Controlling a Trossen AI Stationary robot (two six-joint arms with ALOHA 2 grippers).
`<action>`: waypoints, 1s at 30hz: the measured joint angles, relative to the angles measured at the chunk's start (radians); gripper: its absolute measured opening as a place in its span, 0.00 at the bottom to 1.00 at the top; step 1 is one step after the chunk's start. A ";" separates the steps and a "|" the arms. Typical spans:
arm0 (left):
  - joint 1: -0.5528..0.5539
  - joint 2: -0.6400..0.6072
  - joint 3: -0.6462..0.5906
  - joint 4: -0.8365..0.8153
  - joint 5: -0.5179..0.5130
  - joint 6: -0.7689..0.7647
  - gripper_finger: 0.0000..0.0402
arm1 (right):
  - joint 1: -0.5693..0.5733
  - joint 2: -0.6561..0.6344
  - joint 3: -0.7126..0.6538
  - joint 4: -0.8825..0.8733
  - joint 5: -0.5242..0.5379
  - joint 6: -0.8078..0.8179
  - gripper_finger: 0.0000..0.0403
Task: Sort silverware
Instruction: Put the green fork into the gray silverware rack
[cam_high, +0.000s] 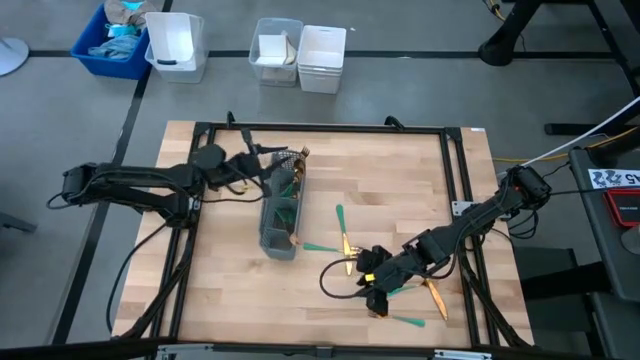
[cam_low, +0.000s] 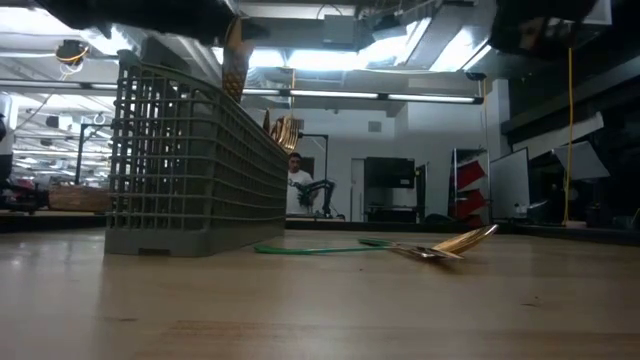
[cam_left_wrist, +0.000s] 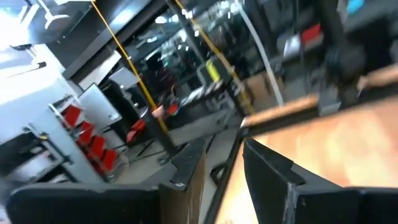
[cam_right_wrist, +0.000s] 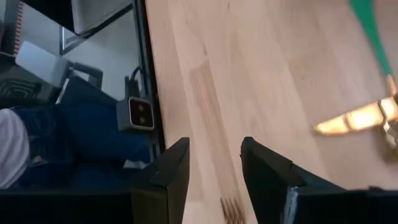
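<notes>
The silverware has gold heads and teal handles. Some pieces stand in the far end (cam_high: 291, 172) of the grey mesh caddy (cam_high: 280, 218), heads up (cam_low: 236, 58). Others lie loose on the table right of the caddy: a crossed pair (cam_high: 343, 244), a knife (cam_high: 435, 298) and a teal handle (cam_high: 410, 321). My left gripper (cam_high: 266, 160) stands open, level, just left of the caddy's far end, with nothing between its fingers (cam_left_wrist: 273, 180). My right gripper (cam_high: 373, 294) slants down over the table near the loose pieces, open (cam_right_wrist: 214, 168) over bare wood. A gold head (cam_right_wrist: 357, 118) lies beside it.
The wooden table has a black frame (cam_high: 320, 128) around it. White bins (cam_high: 300, 52) and a blue bin (cam_high: 112, 40) stand on the floor beyond the far edge. A spoon (cam_low: 450, 243) and a green handle (cam_low: 310, 249) lie right of the caddy (cam_low: 190, 170). A person's clothing (cam_right_wrist: 37, 130) shows past the table edge.
</notes>
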 joint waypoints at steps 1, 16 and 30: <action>-0.013 -0.016 0.000 0.000 0.000 -0.035 0.25 | 0.002 0.005 0.000 -0.011 -0.002 0.006 0.36; -0.260 -0.081 0.000 -0.296 0.108 -0.451 0.24 | 0.083 0.138 0.000 -0.064 -0.061 -0.270 0.36; -0.406 -0.078 0.000 -0.365 0.110 -0.518 0.24 | 0.081 0.226 -0.001 -0.113 -0.101 -0.378 0.36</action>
